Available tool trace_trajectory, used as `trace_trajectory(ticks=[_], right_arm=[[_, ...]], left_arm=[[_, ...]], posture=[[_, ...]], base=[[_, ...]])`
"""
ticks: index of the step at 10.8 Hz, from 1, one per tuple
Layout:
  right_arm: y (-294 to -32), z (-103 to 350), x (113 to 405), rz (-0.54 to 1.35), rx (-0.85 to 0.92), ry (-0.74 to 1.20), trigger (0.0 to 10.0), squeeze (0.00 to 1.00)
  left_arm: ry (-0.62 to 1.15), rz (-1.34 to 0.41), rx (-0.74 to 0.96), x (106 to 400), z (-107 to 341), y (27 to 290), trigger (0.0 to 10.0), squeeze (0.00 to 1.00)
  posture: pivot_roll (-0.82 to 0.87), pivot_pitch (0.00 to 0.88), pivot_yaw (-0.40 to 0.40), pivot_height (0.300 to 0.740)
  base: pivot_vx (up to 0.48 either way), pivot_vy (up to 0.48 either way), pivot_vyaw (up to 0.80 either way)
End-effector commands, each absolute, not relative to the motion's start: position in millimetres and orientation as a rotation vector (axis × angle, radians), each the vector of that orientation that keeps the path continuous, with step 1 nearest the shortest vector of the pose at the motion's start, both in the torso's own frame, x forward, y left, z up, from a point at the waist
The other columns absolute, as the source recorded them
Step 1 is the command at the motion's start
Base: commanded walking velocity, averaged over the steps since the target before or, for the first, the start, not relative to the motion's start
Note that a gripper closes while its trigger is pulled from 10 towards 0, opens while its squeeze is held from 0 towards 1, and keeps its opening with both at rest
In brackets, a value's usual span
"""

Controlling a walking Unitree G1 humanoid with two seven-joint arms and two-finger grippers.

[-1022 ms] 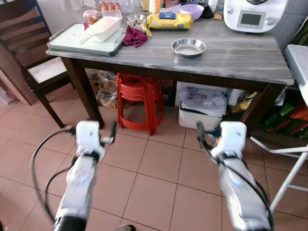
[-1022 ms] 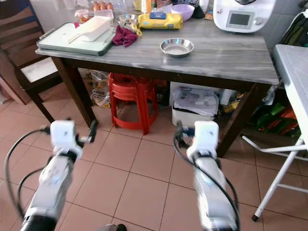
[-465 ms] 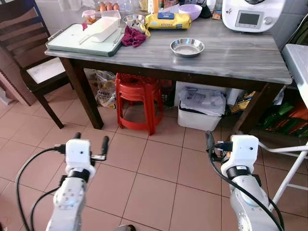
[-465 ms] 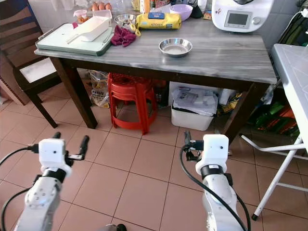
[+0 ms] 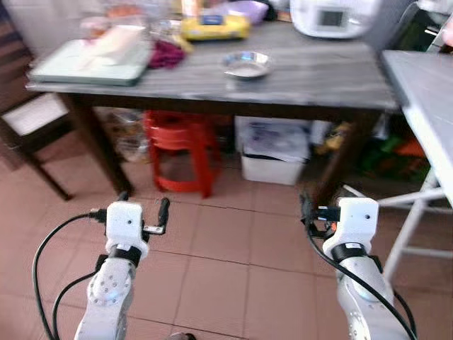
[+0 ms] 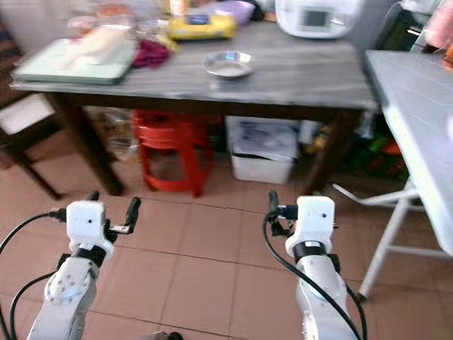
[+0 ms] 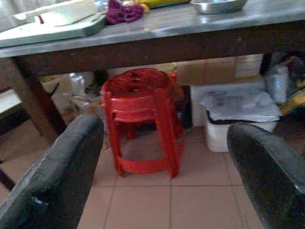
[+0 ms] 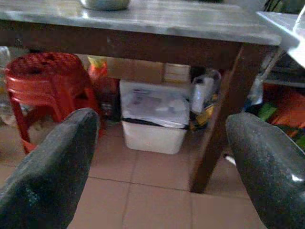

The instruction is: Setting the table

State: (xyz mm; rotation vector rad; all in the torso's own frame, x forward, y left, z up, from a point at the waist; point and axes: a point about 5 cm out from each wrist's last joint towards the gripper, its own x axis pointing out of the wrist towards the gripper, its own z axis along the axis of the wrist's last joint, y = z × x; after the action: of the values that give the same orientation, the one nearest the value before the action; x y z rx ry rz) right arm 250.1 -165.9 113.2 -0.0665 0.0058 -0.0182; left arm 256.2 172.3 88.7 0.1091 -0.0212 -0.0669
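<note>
left gripper (image 5: 144,210): about level with the counter top, fingers wide apart, holding nothing.
right gripper (image 8: 157,162): about level with the counter top too, fingers wide apart, holding nothing.
counter (image 6: 297,71): grey top on dark legs, well ahead of you and about level with both grippers.
metal bowl (image 6: 227,64): sits alone near the middle of the counter, close to the front edge. this looks like the thing to fetch.
green tray (image 6: 42,67): on the counter's left end, with a white dish on it.
red stools (image 7: 140,119): stacked under the counter.
white table (image 6: 417,113): on your right. mind its thin legs.
your step: walk closer first. the view is blurry, so go slow. lift the grippers before you reach.
</note>
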Motion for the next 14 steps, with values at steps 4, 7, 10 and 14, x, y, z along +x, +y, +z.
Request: trace_trajectory(ticks=[4,7,10,14], right_arm=[[-161.0,125.2,252.5,-0.011,-0.077,-0.044,10.0,0.0],[-159.6,125.3,253.0,-0.015,-0.075,-0.046,10.0,0.0],[-161.9,129.9,255.5,-0.027,-0.065,-0.067,10.0,0.0],[-162.6,127.0,253.9,-0.036,-0.054,-0.05,10.0,0.0]], left_arm=[[-0.063,-0.112,0.09,257.4,104.1,166.8,10.0,0.0],[-0.054,-0.128,0.084,257.5,104.2,167.9,10.0,0.0],[-0.073,-0.144,0.078,261.6,111.4,166.2,10.0,0.0],[-0.055,-0.129,0.07,261.5,109.6,167.8,10.0,0.0]], posture=[[-0.03,0.103,0.048,0.74],[-0.03,0.099,0.051,0.74],[-0.03,0.087,0.056,0.74],[-0.03,0.093,0.059,0.74]], base=[[0.0,0.0,0.0],[0.0,0.0,0.0],[0.0,0.0,0.0],[0.0,0.0,-0.19]])
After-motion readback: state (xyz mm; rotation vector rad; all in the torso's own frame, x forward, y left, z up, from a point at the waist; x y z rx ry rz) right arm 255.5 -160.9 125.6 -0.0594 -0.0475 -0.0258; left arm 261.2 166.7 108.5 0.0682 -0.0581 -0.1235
